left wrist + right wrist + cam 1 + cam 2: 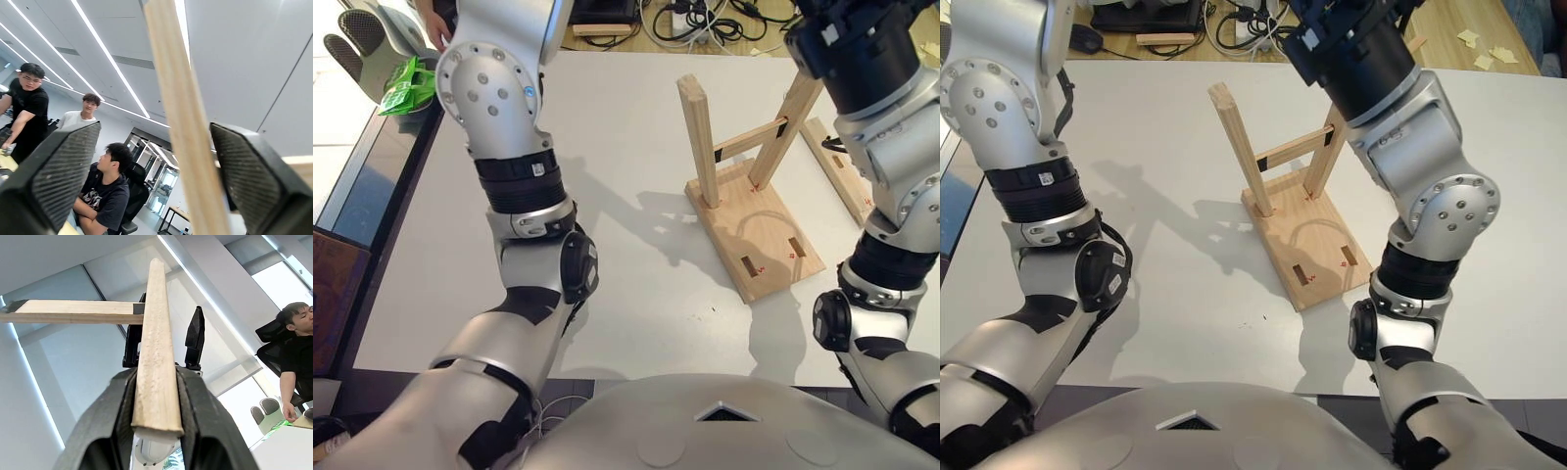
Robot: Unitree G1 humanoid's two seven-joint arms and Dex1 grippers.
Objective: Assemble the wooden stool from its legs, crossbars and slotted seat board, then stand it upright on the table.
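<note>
Right gripper [165, 340] we find clamped on one pale square-section leg [779, 147] held up in the air, two other legs standing in the flat rectangular seat board [759, 230] on the white table [626, 147], one dark-ended crossbar [749, 140] joining them, two slots [748, 262] open, while the left gripper [156, 147] holds its ribbed pads [63, 171] apart around one smooth wooden strip [193, 147].

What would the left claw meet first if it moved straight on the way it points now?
The wooden stick, most likely: it crosses the gap between the fingers of the open left claw. Behind it lies the ceiling; depth is unclear.
</note>
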